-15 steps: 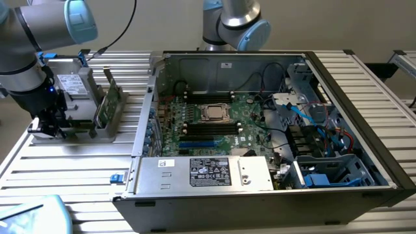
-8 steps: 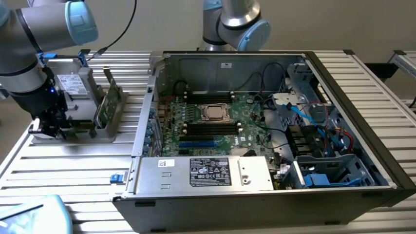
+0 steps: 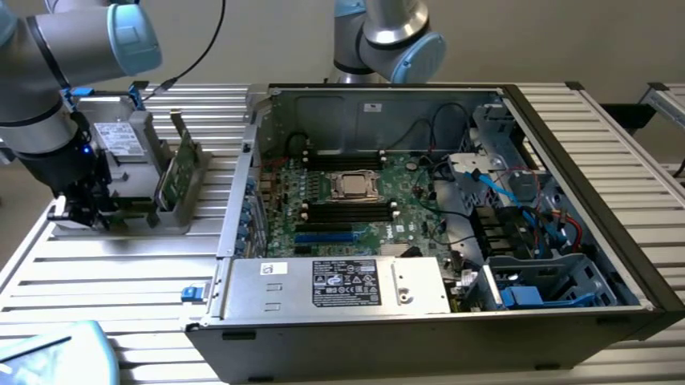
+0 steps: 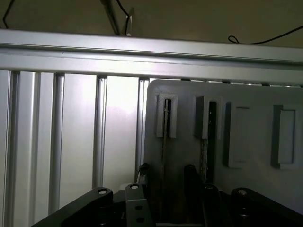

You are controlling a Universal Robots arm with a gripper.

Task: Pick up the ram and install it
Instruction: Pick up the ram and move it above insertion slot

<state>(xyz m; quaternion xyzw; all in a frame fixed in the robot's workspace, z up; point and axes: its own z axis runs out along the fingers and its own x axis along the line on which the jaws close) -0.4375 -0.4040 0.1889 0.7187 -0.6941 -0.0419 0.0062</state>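
In the wrist view, the ram [image 4: 164, 146] stands on edge in a slot of the grey holder [image 4: 251, 189], showing as a thin line. My gripper [image 4: 165, 174] is open and straddles it, with one dark finger [image 4: 143, 173] on each side and a gap between each finger and the stick. A second thin board [image 4: 205, 142] stands in the neighbouring slot. In the exterior view my gripper [image 3: 83, 207] is lowered onto the holder [image 3: 172, 218] at the table's left end. The open computer case [image 3: 599, 200] lies at the middle, with black memory slots [image 3: 348, 210] beside the processor socket.
On the holder, toward the exterior view's right from my gripper, stand a broad green expansion card [image 3: 175, 164] and a silver drive box [image 3: 115, 138] with blue tabs. The case's power supply [image 3: 342, 285] and drive cage [image 3: 535, 281] line its near side. A second arm's base [image 3: 387, 40] rises behind the case.
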